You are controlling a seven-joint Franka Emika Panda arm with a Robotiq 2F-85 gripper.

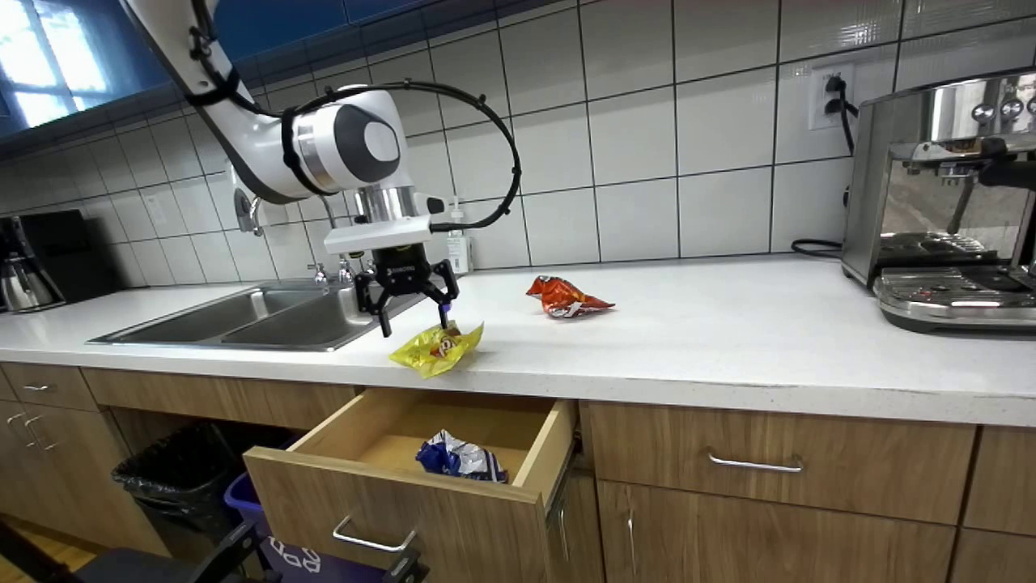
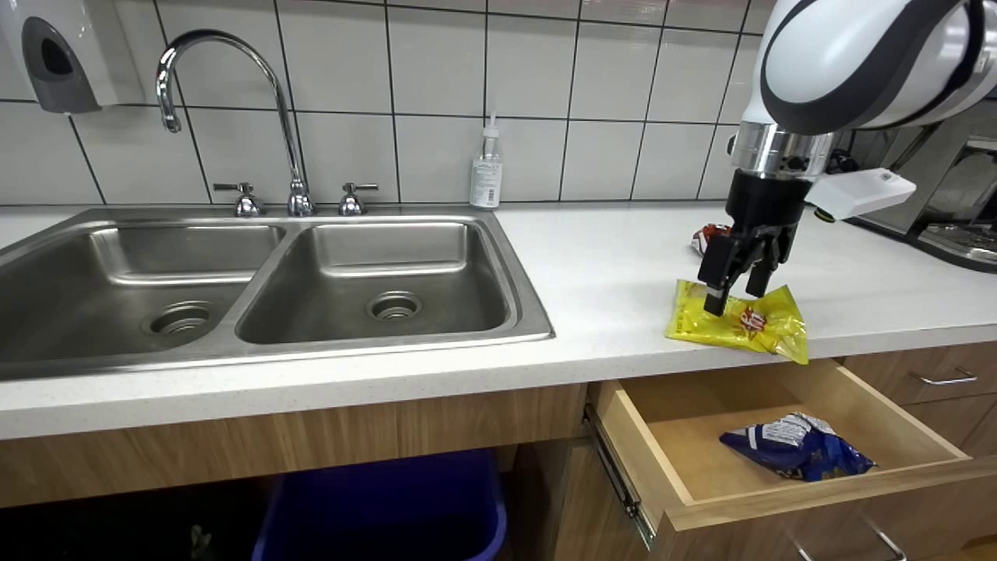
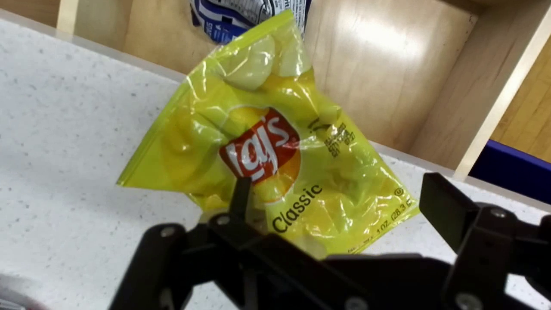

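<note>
A yellow Lay's chip bag (image 3: 275, 146) lies on the white counter, one corner jutting past the front edge above the drawer. My gripper (image 1: 414, 328) points down over this bag, its fingers spread wide with nothing held. In the wrist view, the left finger (image 3: 241, 196) overlaps the bag; the right finger (image 3: 445, 211) stands beyond its edge. Whether a fingertip touches the bag, I cannot tell. Below, the pulled-out wooden drawer (image 1: 388, 490) holds a blue and white bag (image 2: 802, 448). Farther back on the counter is a red-orange bag (image 1: 565, 297), partly hidden behind the gripper in an exterior view (image 2: 735, 298).
A double steel sink (image 2: 537, 319) with a tall faucet (image 2: 292, 148) is set into the counter beside the bag. A pump bottle (image 2: 487, 171) stands by the tiled wall. An espresso machine (image 1: 870, 186) occupies the far end. Bins, one of them purple (image 2: 498, 514), sit underneath.
</note>
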